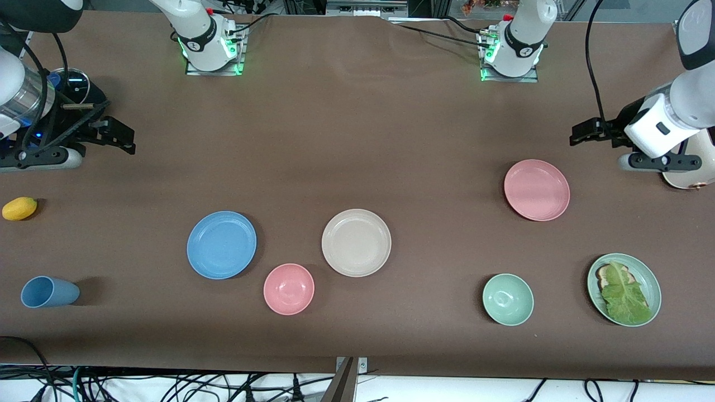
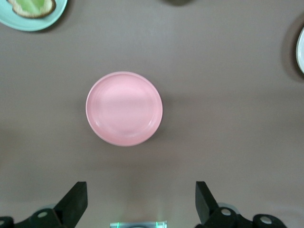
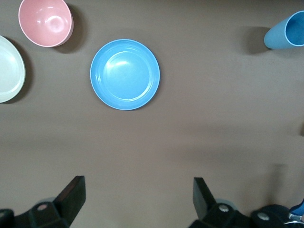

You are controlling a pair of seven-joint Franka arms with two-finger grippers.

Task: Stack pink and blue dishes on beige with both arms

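- Front view: the beige plate [image 1: 356, 242] lay on the brown bench [image 1: 357, 128], mid-length. The blue plate [image 1: 222, 244] lay beside it toward the right arm's end, apart from it. A pink bowl [image 1: 289, 288] sat nearer the camera, between the two. The pink plate [image 1: 537, 190] lay well apart toward the left arm's end, farther from the camera than the beige plate. A green bowl [image 1: 508, 299] and a green plate [image 1: 624, 289] carrying lettuce on bread lay nearer the camera at that end. A blue cup [image 1: 49, 292] lay on its side and a lemon [image 1: 19, 208] sat at the right arm's end. The right gripper [image 1: 120, 137] hung over bare bench at its own end; the left gripper [image 1: 584, 134] hung over bench at its end. Both held nothing.
- Left wrist view: the left gripper [image 2: 141, 202] had its fingers [image 2: 76, 202] spread wide, with the pink plate [image 2: 124, 108] on the bench below, untouched.
- Right wrist view: the right gripper [image 3: 138, 197] was likewise spread, its fingers [image 3: 73, 195] empty, the blue plate [image 3: 125, 74] below, with the pink bowl [image 3: 45, 22] and the beige plate's [image 3: 9, 69] edge nearby.
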